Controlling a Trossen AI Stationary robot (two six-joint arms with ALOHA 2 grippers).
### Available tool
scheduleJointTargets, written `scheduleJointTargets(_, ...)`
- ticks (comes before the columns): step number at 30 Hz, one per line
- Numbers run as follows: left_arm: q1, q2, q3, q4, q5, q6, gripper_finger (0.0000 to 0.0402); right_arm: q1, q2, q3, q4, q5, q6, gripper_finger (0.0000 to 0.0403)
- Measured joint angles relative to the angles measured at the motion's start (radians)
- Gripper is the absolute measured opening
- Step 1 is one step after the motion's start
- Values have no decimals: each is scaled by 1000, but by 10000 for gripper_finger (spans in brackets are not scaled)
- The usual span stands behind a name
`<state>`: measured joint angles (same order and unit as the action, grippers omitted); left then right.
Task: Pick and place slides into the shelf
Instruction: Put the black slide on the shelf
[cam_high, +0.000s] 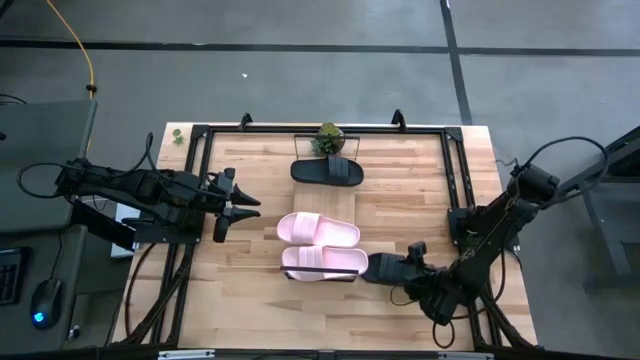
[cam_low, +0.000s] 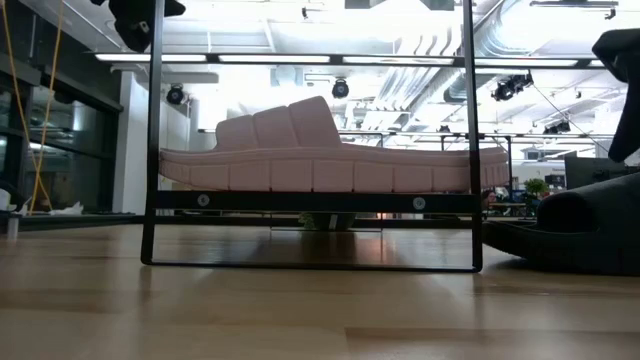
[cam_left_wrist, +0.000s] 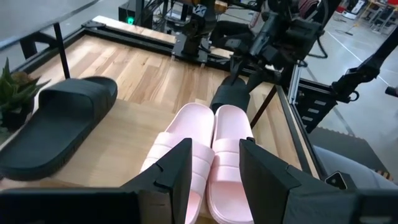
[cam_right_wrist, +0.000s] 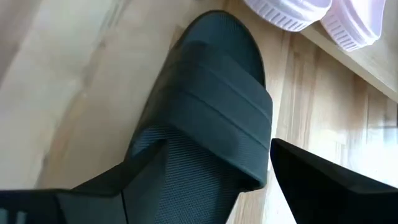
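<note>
While two pink slides and one black one sit on the shelf, the last black slide lies on the tabletop lengthwise toward it; the part-open right tool straddles its heel; the left tool hovers part-open, empty.

small potted plant at the table's far edge, computer mouse beside the plank table

Counted two pale pink slide sandals, two black slide sandals, one long light-wood shelf board, one small green plant, two dark robot arms.
</note>
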<state>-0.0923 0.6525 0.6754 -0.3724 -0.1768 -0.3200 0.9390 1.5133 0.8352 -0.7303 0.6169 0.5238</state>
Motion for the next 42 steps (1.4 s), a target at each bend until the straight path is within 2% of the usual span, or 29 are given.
scheduleJointTargets(8, 0, 0, 0, 12, 0, 35, 117, 0, 59, 0, 1, 44, 23, 275)
scheduleJointTargets(18, 0, 0, 0, 12, 0, 78, 117, -4, 129, 0, 14, 161, 56, 275)
scheduleJointTargets(32, 0, 0, 0, 11, 0, 80, 117, -49, 136, 0, 24, 163, 157, 274)
scheduleJointTargets(36, 0, 0, 0, 11, 0, 80, 117, -50, 136, 0, 25, 159, 161, 248)
scheduleJointTargets(42, 0, 0, 0, 11, 0, 80, 117, -50, 136, 0, 26, 136, 161, 164)
